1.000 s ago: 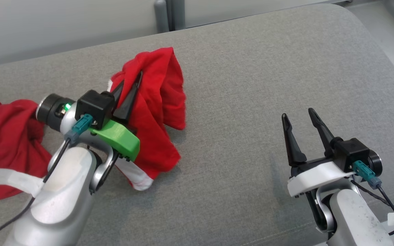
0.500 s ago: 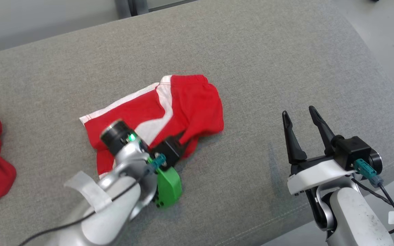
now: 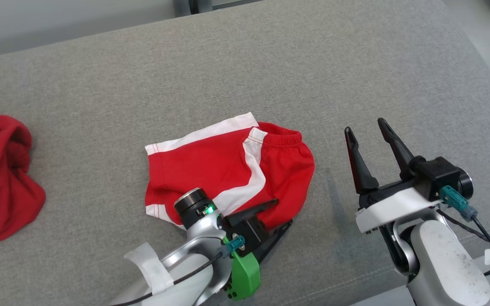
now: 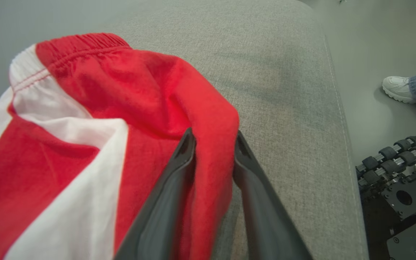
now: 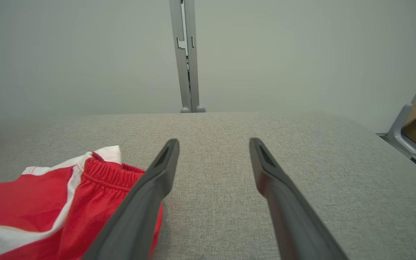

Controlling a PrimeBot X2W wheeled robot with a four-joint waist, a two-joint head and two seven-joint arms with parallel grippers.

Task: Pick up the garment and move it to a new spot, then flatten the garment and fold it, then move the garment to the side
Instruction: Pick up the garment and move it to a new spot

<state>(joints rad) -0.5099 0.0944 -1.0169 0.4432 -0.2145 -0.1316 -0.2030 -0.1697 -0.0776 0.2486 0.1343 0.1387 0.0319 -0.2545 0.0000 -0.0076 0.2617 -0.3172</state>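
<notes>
Red-and-white shorts (image 3: 211, 170), dangling from the left gripper (image 3: 283, 211) a second ago, now lie mid-cushion (image 3: 355, 63) | left gripper's fingers just parted, a red fold loose between them | right gripper (image 3: 364, 124) spread wide, empty, nearby | relocation apparently done; flattening next

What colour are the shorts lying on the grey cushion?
The shorts are red with a curved white stripe and white edging. The head view shows them best.

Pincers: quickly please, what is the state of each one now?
Left pincer: open around a fold of the shorts.
Right pincer: open, holding nothing.
</notes>
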